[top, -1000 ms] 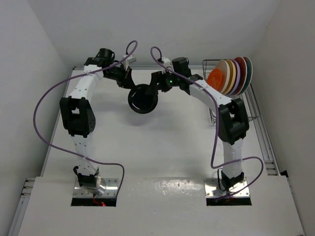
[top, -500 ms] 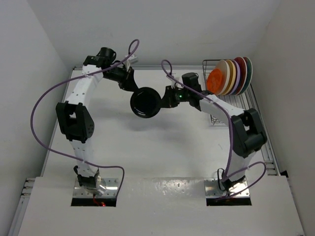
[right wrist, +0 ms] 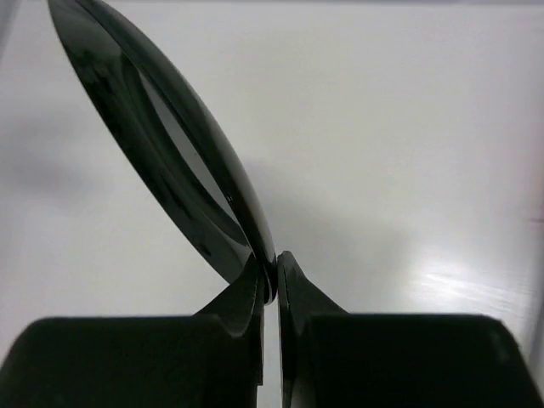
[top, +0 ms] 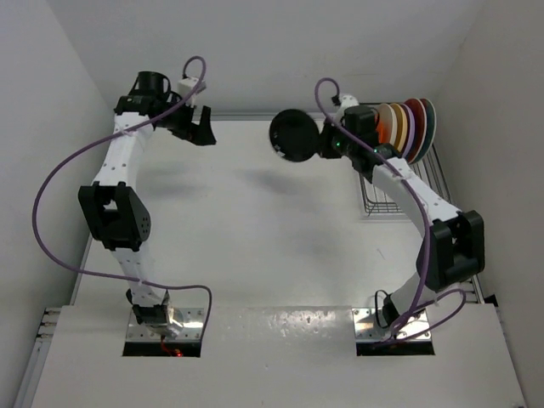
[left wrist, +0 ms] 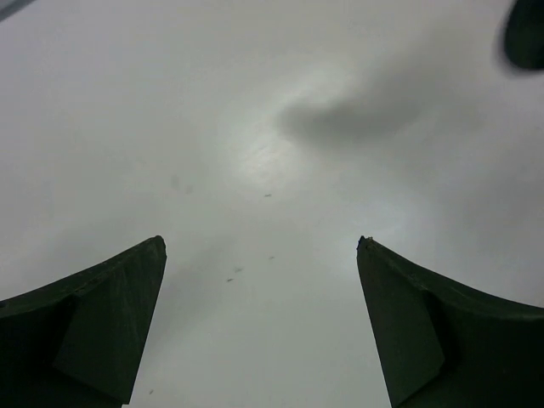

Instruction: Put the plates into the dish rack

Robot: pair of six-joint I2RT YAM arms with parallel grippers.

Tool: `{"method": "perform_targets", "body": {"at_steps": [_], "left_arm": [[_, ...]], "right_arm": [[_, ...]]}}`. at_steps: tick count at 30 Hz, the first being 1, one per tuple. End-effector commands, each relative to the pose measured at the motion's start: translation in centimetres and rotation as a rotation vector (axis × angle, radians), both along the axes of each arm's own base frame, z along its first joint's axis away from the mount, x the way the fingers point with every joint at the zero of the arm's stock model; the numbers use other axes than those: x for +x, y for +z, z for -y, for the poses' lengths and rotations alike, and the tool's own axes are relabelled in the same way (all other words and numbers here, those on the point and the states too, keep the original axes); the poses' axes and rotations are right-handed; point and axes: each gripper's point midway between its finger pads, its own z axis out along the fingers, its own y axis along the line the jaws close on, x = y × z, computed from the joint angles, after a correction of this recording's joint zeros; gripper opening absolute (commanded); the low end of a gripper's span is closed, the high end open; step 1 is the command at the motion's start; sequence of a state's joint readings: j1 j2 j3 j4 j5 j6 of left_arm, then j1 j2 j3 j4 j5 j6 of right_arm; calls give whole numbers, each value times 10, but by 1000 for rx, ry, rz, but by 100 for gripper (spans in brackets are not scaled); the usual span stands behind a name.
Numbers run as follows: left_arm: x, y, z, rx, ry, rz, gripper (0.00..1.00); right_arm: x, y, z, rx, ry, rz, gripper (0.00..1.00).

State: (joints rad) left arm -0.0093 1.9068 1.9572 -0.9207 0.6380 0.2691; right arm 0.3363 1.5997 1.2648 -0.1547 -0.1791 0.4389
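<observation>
One black plate [right wrist: 170, 153] is in my right gripper [right wrist: 270, 265], jaws closed tight on its rim. I hold it tilted above the tabletop [top: 255, 229], just left of the rack [top: 371, 202], where other plates [top: 410, 127] stand on edge. My left gripper [left wrist: 259, 245] hangs wide open with nothing in it, well apart at the far left.

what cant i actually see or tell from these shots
- Top view: the right arm hides the front of the dish rack, so the plates in it can't be counted or matched to slots.
- Right wrist view: the black plate runs off the top-left edge; rack out of frame.
- Left wrist view: dark blur in the top right corner, unidentifiable.
</observation>
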Motion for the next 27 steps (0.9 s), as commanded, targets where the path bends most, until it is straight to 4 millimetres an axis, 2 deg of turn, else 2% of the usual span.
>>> {"method": "perform_targets", "body": {"at_steps": [1,2,4,5,7,8,9,10,12,13,15,16,22,23,25,27], "left_arm": [[24,19,-64,91,268,86,99],[23,13,-71,101,287,70,99],[22,1,-85,104,316,44,99],[20,-3,-85,104,316,33,99],[19,-10,-99,106,344,18,99],[19,-10,-97,98,337,18,99],[20,-15,-102,90,343,5,99],[20,-15,-109,90,357,5,99],[22,-23,-113,75,355,-15,99],[22,-23,-113,75,355,-16,99],[22,-30,-119,56,359,-34,99],[22,-30,-117,48,352,-34,99],[25,-37,-126,13,361,-56,99],[27,-38,-126,13,361,-57,99],[28,-35,-127,13,361,-48,99],[29,-39,-125,6,355,-58,99]], "right_arm": [[41,59,115,-230,-478,156,0],[44,61,129,-259,-527,161,0],[51,67,174,-355,-741,182,0],[52,74,190,-389,-824,199,0],[62,70,206,-445,-904,212,0],[63,70,211,-465,-938,217,0],[74,63,214,-489,-949,217,0],[77,65,219,-503,-987,226,0],[88,47,219,-539,-991,203,0],[93,51,220,-532,-1007,215,0],[95,41,226,-560,-1038,206,0],[98,30,226,-569,-1034,198,0],[95,-5,230,-605,-1057,141,0],[94,-16,230,-613,-1042,126,0],[95,-21,227,-602,-1027,125,0],[96,-38,222,-593,-987,92,0]]}}
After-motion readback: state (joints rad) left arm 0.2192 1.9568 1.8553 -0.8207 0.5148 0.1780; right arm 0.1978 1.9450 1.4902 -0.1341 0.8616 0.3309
